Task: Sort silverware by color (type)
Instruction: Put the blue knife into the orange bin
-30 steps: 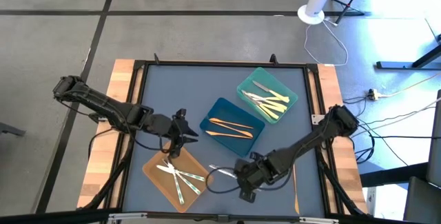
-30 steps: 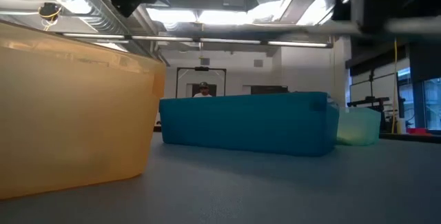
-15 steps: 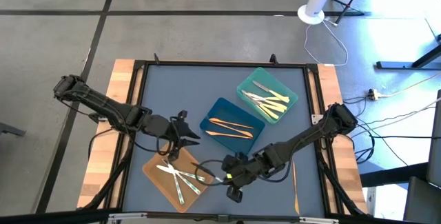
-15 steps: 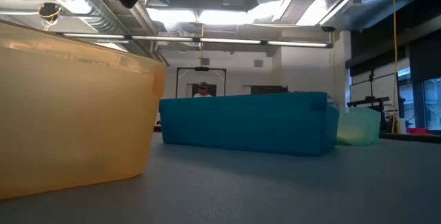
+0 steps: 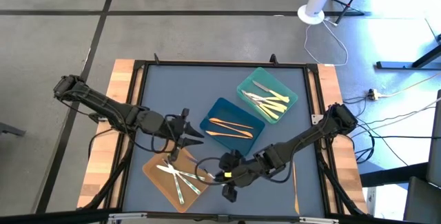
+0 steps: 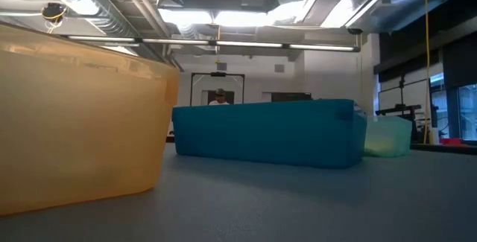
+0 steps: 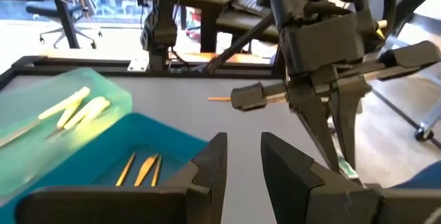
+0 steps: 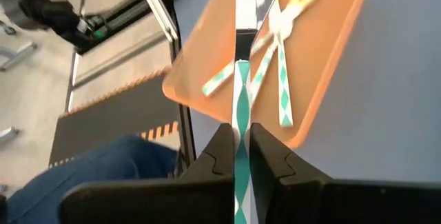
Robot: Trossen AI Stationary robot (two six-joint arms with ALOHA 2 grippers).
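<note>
Bare grey table (image 5: 165,86) open behind my left arm, blue tray (image 5: 232,127) and teal tray (image 5: 267,94) crowding the middle, orange tray (image 5: 176,176) near front, my left gripper (image 5: 191,133) just beside its back corner

The left arm reaches inward from the left, its left gripper (image 5: 195,136) hanging with fingers (image 7: 210,160) parted. The right arm stretches high across from the right, its right gripper (image 5: 212,176) with fingers (image 8: 222,151) pinched together
</note>
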